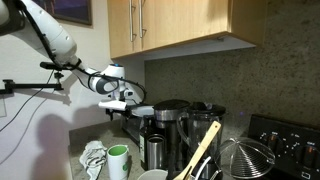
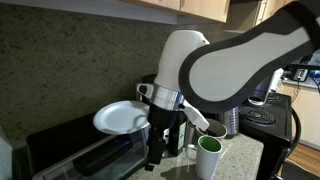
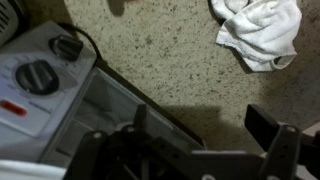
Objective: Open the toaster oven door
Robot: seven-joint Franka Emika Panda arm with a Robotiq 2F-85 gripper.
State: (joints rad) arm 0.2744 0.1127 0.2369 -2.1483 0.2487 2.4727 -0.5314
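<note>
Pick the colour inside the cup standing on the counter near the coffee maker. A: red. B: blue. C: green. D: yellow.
C: the cup near the coffee maker is plainly green in both exterior views.

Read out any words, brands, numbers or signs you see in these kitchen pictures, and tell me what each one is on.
No text is legible in any view.
Toaster oven control panel, wrist view: a red mark below the knobs, too blurred to read.
Stove front, in an exterior view: anything printed there is too small to read.
Coffee maker: no readable label.
</note>
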